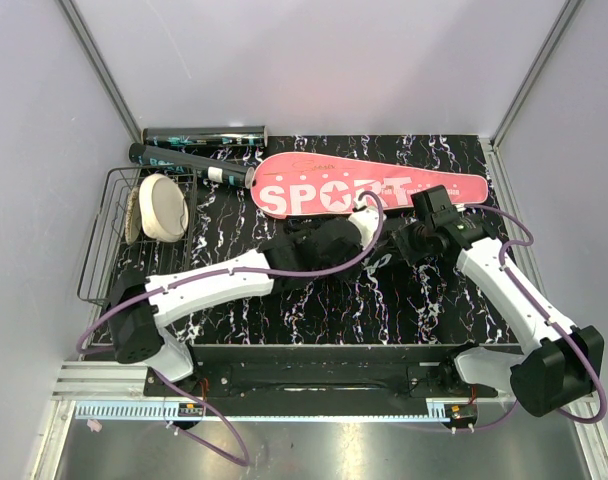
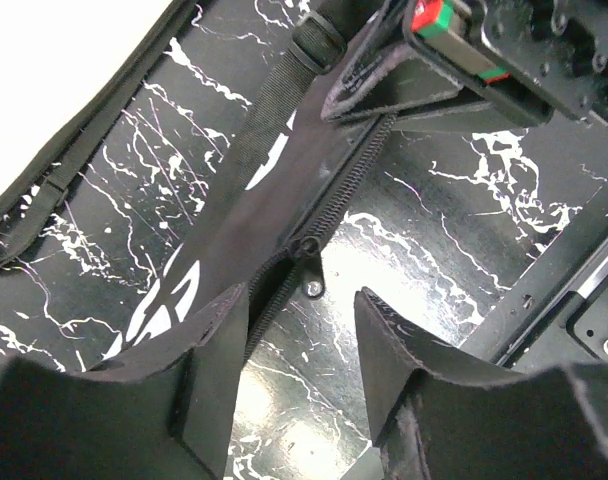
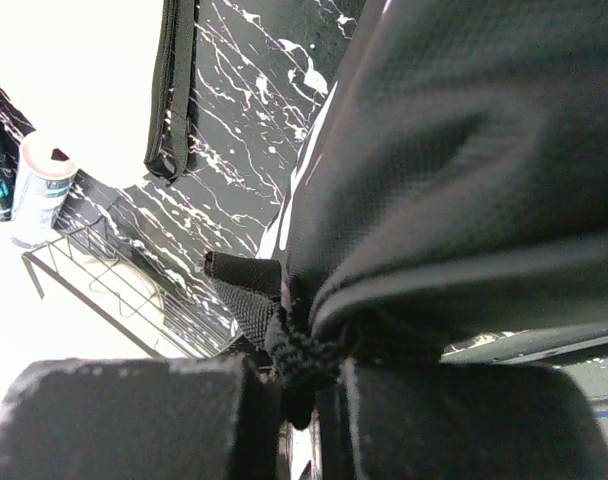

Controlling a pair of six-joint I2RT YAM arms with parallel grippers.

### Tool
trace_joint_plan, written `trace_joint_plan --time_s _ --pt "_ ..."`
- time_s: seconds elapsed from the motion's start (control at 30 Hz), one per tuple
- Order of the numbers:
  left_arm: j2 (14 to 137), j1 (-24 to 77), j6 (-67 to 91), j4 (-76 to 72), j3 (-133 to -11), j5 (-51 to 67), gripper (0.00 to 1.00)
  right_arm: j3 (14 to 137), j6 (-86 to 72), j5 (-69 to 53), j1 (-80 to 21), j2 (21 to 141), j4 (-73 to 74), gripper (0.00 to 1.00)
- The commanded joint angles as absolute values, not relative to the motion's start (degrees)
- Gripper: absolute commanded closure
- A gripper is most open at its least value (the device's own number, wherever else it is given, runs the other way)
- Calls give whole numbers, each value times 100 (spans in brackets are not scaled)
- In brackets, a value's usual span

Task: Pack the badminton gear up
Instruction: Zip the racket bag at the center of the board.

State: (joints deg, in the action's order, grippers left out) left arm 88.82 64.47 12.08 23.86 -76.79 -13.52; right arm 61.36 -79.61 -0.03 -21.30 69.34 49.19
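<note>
Top external view shows the table (image 1: 424,300) with the pink "SPORT" case (image 1: 364,188) lying flat at 12 o'clock. Just before the case, in the middle, is the black bag (image 1: 319,245), and both arms meet over it. The dark tube (image 1: 204,134) lies at 11 o'clock along the far edge, and the wire basket (image 1: 104,250) with the cream disc (image 1: 162,205) is at 9 o'clock. No rackets or shuttlecocks can be made out. The right gripper (image 3: 294,385) has its fingers pressed together on a fold of the bag's cloth and strap, lifting that side. The left gripper (image 2: 302,300) hangs over the bag's zipper (image 2: 354,175) with its fingers (image 2: 209,380) apart and nothing between them. The slider (image 2: 306,245) and its small pull tab (image 2: 313,287) lie right in the gap. I judge the step in hand is to work this zipper. To do it well, the left fingers should come down straight and close on the tab itself, not on the cloth beside it. Then the pull should run along the line of the teeth, away from the right gripper's hold, so the cloth is tight and the slider does not jam. Which part of the zipper is already closed I cannot tell.
</note>
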Motion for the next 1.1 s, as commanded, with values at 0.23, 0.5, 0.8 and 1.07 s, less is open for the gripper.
trace_joint_plan --time_s 0.23,0.5,0.8,1.07 --pt "9307 6653 1195 2197 -8112 -1933 51 6293 -8156 -378 -2074 6917 4447 100" --pt "9527 6671 1099 2347 -8332 -2197 57 6284 -8165 -395 -2057 6873 4412 100" --pt "9545 6741 949 2408 -8376 -2162 72 6223 -8183 -378 -2057 6847 4386 100" --pt "9501 6855 826 2496 -8332 -2285 84 6205 -8191 -369 -2048 6838 4368 100"
